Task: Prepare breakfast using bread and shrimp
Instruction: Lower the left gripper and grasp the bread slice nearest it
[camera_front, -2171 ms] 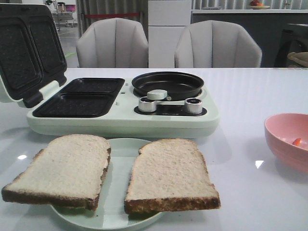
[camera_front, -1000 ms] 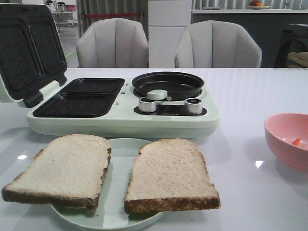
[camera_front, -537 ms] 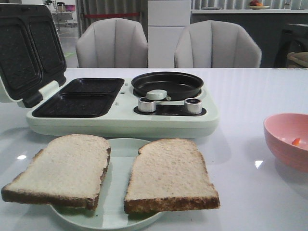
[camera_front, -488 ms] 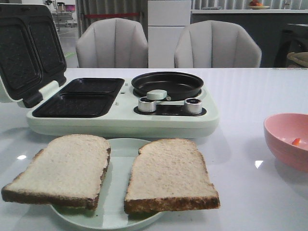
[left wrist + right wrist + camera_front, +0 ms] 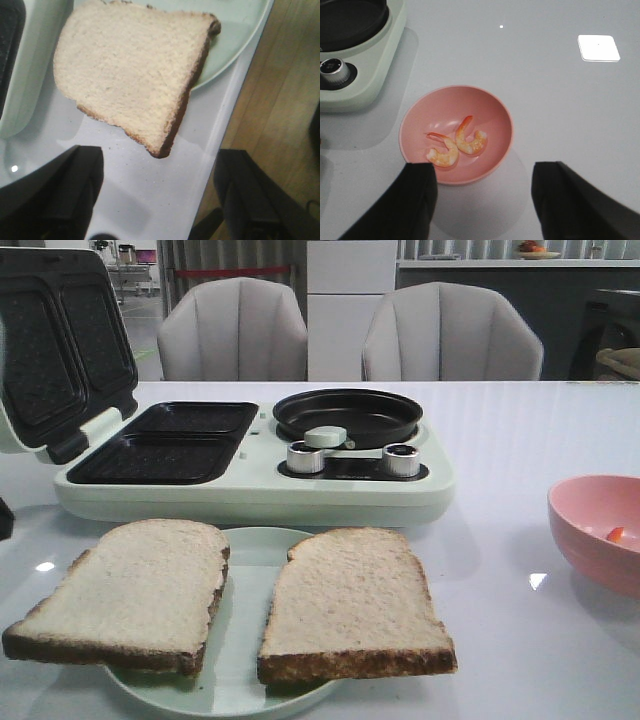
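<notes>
Two slices of bread, one on the left [image 5: 130,590] and one on the right [image 5: 350,600], lie flat on a pale green plate [image 5: 250,550] at the table's front. In the left wrist view the left slice [image 5: 135,75] overhangs the plate [image 5: 235,35]. My left gripper [image 5: 157,200] is open and empty above the bare table beside that slice's corner. Two orange-pink shrimp [image 5: 470,140] [image 5: 442,152] lie in a pink bowl [image 5: 490,107] at the right. My right gripper [image 5: 485,200] is open and empty, just short of the bowl's rim.
A pale green breakfast maker [image 5: 250,490] stands behind the plate. Its lid [image 5: 60,340] is raised, with two black grill wells [image 5: 160,455], a round black pan [image 5: 348,415] and two silver knobs [image 5: 400,460]. The table edge and wooden floor [image 5: 285,100] lie close to the left gripper.
A dark sliver has come into the front view at its left edge, beside the breakfast maker. Bread, bowl and appliance have not moved.
</notes>
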`<act>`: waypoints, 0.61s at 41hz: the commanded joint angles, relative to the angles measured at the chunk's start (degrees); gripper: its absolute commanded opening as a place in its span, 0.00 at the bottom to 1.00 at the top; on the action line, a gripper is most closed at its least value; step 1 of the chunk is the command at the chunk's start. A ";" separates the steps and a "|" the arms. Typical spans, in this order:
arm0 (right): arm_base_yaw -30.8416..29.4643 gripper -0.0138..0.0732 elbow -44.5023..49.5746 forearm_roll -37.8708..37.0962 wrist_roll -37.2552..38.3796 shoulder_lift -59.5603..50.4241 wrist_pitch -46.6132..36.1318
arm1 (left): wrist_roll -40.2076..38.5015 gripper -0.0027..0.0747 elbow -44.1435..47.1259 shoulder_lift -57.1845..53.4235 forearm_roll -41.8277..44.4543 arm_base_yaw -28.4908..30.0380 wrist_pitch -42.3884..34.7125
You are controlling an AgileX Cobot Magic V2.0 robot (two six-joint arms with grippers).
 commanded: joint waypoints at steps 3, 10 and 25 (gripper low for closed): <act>-0.29 0.76 -1.60 -0.52 -0.24 0.48 -4.49 | -17.64 0.69 -1.64 7.72 19.90 -3.24 -0.02; -0.29 0.76 -1.60 -0.52 -0.24 0.48 -4.49 | -28.34 0.69 -1.64 15.80 32.74 -3.49 0.37; -0.29 0.76 -1.60 -0.52 -0.24 0.48 -4.49 | -33.75 0.45 -1.64 21.60 39.10 -3.49 2.00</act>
